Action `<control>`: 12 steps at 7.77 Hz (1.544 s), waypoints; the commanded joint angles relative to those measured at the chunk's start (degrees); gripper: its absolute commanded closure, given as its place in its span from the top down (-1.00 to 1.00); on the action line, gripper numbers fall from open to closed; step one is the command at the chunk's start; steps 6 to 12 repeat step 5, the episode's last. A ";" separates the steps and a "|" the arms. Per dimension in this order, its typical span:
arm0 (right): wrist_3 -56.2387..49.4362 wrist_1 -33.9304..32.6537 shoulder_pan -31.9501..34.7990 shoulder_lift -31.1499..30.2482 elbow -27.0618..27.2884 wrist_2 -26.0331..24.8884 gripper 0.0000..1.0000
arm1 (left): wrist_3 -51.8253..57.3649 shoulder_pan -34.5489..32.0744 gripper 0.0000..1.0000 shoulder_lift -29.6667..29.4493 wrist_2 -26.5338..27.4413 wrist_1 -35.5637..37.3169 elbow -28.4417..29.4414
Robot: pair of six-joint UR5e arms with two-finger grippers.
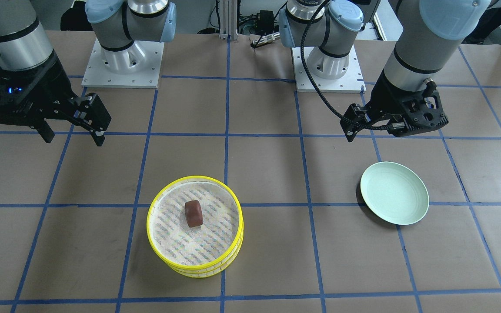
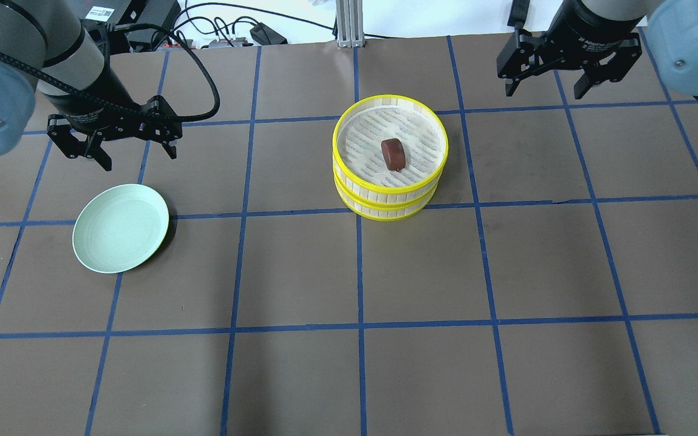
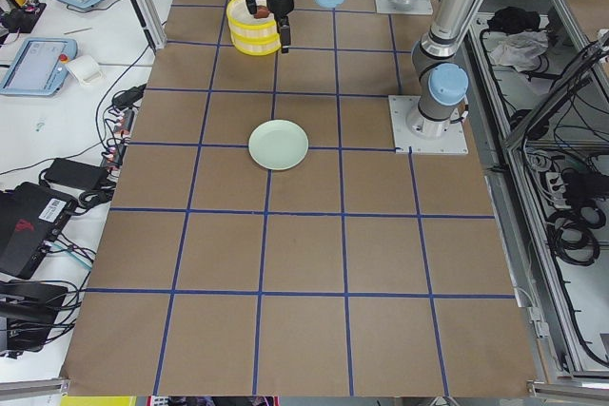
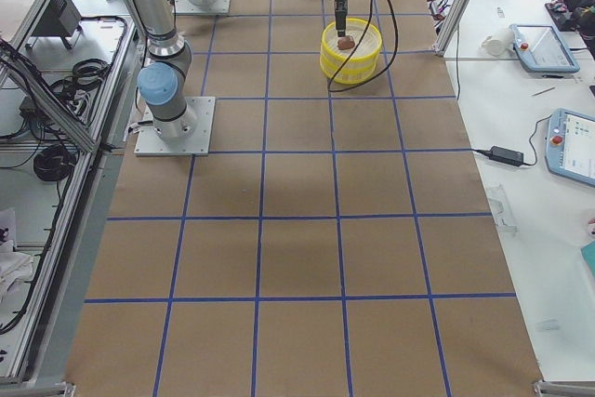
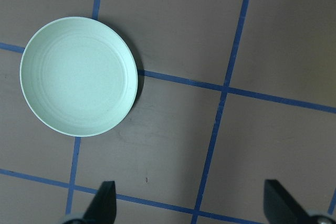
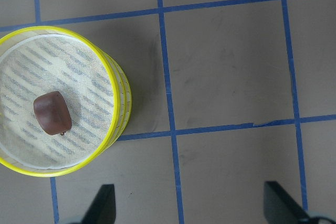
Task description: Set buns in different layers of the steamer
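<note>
Far from left tool (image 2: 139, 158) and right tool (image 2: 544, 94) (both spread), brown bun (image 2: 393, 154) lies in top tray (image 2: 361, 130).

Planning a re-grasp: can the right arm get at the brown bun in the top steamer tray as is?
Probably yes. The brown bun lies uncovered in the top tray, and the right gripper hangs open off to its side with nothing between. The left gripper is away by the plate.
</note>
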 commanded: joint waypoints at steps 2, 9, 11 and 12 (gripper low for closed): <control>-0.05 -0.14 0.00 0.30 0.01 0.43 1.00 | 0.01 0.11 1.00 -0.32 0.05 -0.35 -0.15; -0.05 -0.14 0.00 0.12 -0.08 0.35 1.00 | -0.16 0.02 1.00 -0.32 -0.04 -0.35 -0.51; -0.05 -0.14 0.00 0.12 -0.08 0.35 1.00 | -0.16 0.02 1.00 -0.32 -0.04 -0.35 -0.51; -0.05 -0.14 0.00 0.12 -0.08 0.35 1.00 | -0.16 0.02 1.00 -0.32 -0.04 -0.35 -0.51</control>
